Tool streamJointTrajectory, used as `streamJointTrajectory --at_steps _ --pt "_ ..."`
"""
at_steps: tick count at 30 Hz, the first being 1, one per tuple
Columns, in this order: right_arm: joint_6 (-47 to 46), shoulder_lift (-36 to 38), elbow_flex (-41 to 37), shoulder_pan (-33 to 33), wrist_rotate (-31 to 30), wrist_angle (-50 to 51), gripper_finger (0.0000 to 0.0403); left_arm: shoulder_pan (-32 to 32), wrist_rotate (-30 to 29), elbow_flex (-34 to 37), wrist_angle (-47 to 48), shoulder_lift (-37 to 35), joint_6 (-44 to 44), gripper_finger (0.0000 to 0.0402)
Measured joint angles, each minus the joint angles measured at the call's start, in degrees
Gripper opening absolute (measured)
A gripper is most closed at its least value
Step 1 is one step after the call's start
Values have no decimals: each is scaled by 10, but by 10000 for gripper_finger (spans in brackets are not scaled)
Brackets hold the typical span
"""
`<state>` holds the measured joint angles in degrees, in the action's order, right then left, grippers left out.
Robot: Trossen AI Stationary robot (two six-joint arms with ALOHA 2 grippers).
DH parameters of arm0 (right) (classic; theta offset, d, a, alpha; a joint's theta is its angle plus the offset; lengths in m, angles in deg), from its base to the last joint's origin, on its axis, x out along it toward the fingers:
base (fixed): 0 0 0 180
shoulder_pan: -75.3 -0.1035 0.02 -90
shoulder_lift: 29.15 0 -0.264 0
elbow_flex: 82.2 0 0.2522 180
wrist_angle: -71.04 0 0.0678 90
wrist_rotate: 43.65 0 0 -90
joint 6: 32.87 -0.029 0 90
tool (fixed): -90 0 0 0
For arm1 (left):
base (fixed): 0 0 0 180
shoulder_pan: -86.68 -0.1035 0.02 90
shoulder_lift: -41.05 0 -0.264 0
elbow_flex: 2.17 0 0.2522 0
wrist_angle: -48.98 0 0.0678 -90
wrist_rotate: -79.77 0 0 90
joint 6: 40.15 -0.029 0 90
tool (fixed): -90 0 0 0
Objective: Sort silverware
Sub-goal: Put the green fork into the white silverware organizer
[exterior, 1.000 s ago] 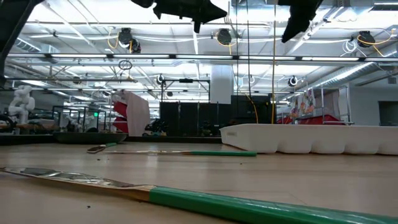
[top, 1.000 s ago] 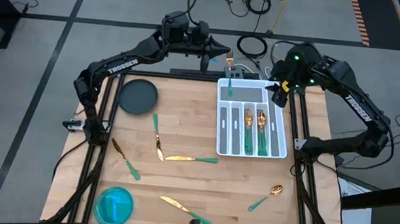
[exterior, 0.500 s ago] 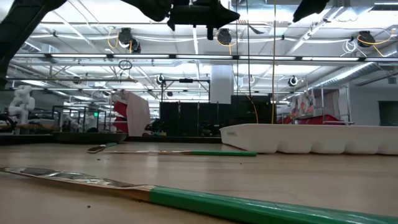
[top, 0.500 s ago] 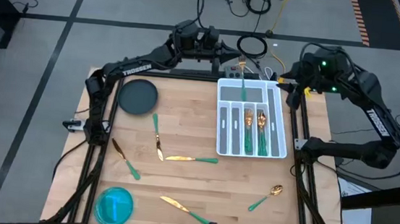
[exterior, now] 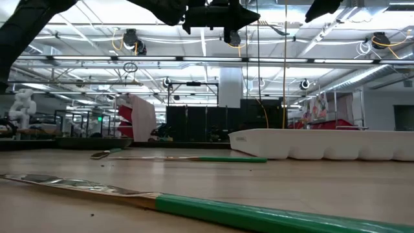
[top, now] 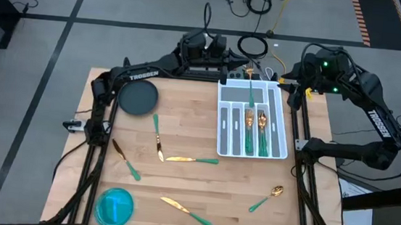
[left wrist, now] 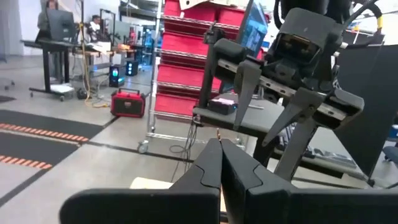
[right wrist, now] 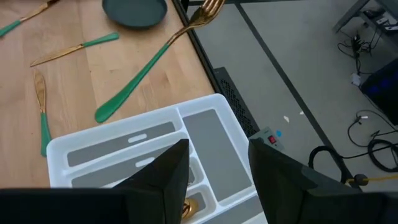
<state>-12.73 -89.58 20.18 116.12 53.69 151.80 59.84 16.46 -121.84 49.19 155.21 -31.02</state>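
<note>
My left gripper is clamped on a fork, holding it in the air over the far end of the white tray. My right gripper waits beside the tray's far right corner, fingers apart and empty, while other silverware, hard to tell apart from above, lies loose on the table.

The left claw, clamped on a fork, has carried it toward 3 o'clock, over the tray's far end. The right claw has withdrawn toward 3 o'clock, off the tray's corner.
</note>
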Motion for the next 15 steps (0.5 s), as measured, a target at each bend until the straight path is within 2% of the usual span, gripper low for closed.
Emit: streamJointTrajectory --at_steps 6,15 --pt "2 0 0 0 0 0 160 2 -8 -1 -26 15 21 0" --pt "2 0 0 0 0 -4 160 4 -6 0 -72 76 60 0"
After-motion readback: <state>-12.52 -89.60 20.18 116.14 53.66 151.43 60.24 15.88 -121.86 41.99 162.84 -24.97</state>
